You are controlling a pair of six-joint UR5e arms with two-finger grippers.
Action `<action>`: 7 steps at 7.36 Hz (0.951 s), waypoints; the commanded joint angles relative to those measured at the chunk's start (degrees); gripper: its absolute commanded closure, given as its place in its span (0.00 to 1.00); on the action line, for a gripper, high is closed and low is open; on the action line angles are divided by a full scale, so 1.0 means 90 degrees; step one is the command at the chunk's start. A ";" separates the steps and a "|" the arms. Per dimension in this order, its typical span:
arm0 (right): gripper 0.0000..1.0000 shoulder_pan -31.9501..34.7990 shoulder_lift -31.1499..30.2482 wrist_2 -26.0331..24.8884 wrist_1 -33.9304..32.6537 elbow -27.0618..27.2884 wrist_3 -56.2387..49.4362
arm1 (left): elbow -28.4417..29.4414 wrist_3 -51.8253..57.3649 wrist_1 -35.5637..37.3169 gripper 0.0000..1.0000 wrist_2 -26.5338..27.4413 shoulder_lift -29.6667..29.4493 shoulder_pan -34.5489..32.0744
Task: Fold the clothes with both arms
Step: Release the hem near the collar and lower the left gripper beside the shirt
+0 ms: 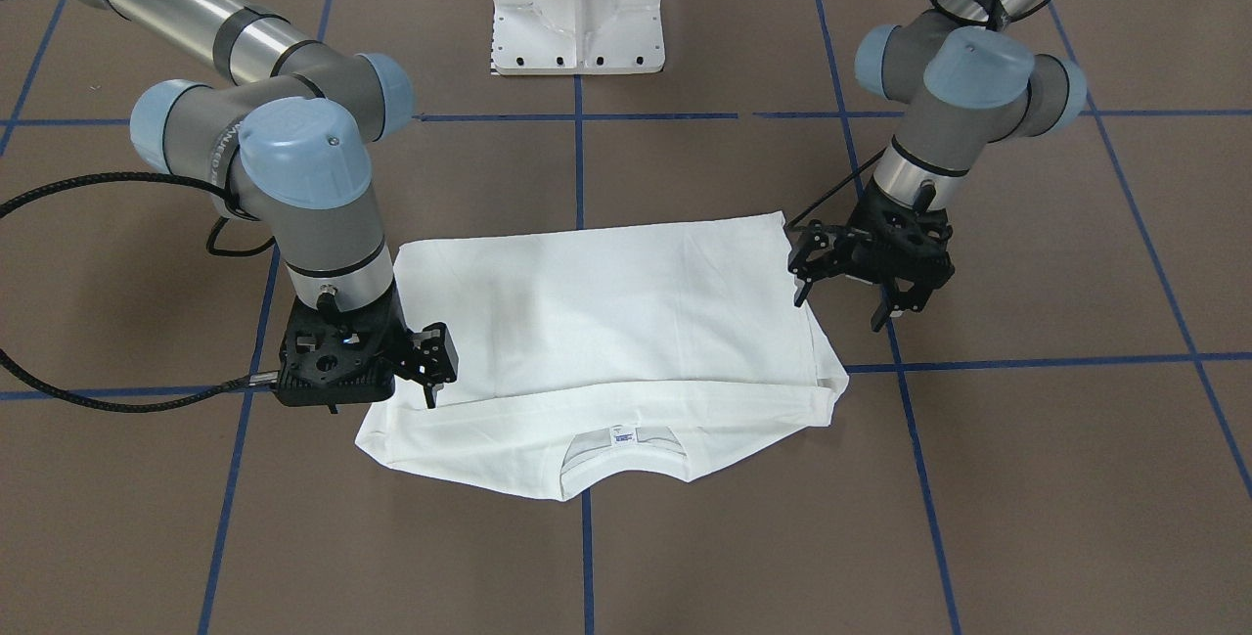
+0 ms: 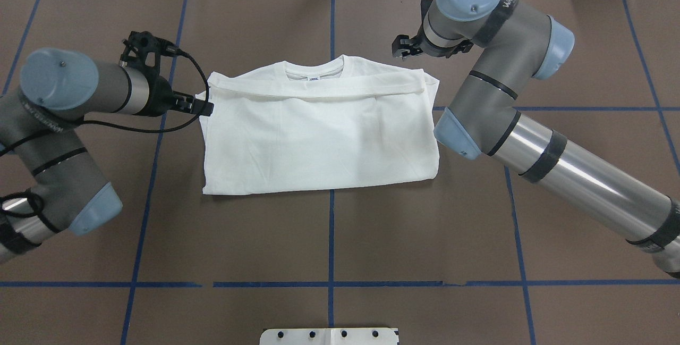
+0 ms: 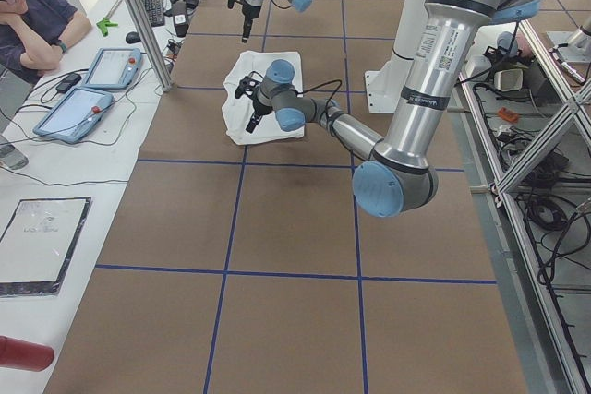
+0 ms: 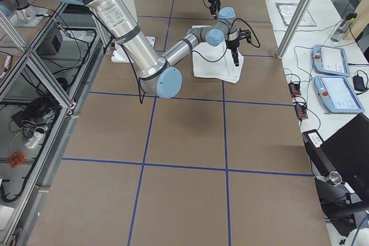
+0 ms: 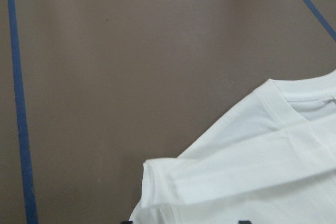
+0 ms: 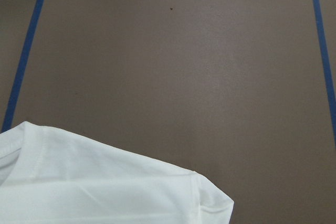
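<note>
1. White cotton long-sleeved T-shirt point(image 2: 319, 137) lies flat on the brown table point(image 2: 239, 238), folded into a rough rectangle between my two arms.
2. Its ribbed collar point(image 2: 313, 73) is on the side away from my base, with a small label point(image 1: 620, 436) showing inside it. A narrow folded band of cloth runs across the shirt just below the collar.
3. My left gripper point(image 1: 843, 307) hangs at the shirt's left edge, toward the collar end. Its fingers point(image 1: 802, 291) are spread wide with nothing between them. One finger stands at the cloth's edge and the other is out over bare table. I cannot tell whether the nearer one touches the fabric.
4. My right gripper point(image 1: 435, 385) points down at the opposite edge, by the collar-side corner. Its jaws are spread. That wrist's view shows only a shirt corner and table.
5. Blue tape lines point(image 2: 331, 260) cross the table in a grid, and one passes under the shirt's middle.
6. On my side of the shirt, well apart from it, stands a white metal pedestal base point(image 1: 579, 4).
7. Beyond the table's edge, a person point(image 3: 32, 20) sits at a side bench.
</note>
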 commanded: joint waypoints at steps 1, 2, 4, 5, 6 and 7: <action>0.00 0.0013 -0.0153 0.0025 0.0005 0.0198 -0.0046 | -0.0485 -0.0961 -0.0502 0.00 0.0354 0.0696 0.0759; 0.00 0.0013 -0.0143 0.0025 0.0015 0.0198 -0.0046 | -0.0388 -0.1370 -0.0573 0.00 0.0734 0.0736 0.1168; 0.00 0.0013 -0.0143 0.0016 0.0015 0.0208 -0.0036 | -0.0358 -0.1686 -0.0574 0.03 0.1117 0.0727 0.1639; 0.00 0.0013 -0.0143 0.0006 0.0015 0.0208 -0.0036 | -0.0349 -0.1696 -0.0574 0.03 0.1196 0.0727 0.1728; 0.00 0.0003 -0.0143 0.0006 0.0024 0.0208 -0.0036 | -0.0348 -0.1706 -0.0574 0.12 0.1206 0.0727 0.1797; 0.00 0.0003 -0.0143 0.0006 0.0024 0.0208 -0.0036 | -0.0300 -0.1812 -0.0574 0.41 0.1207 0.0727 0.1855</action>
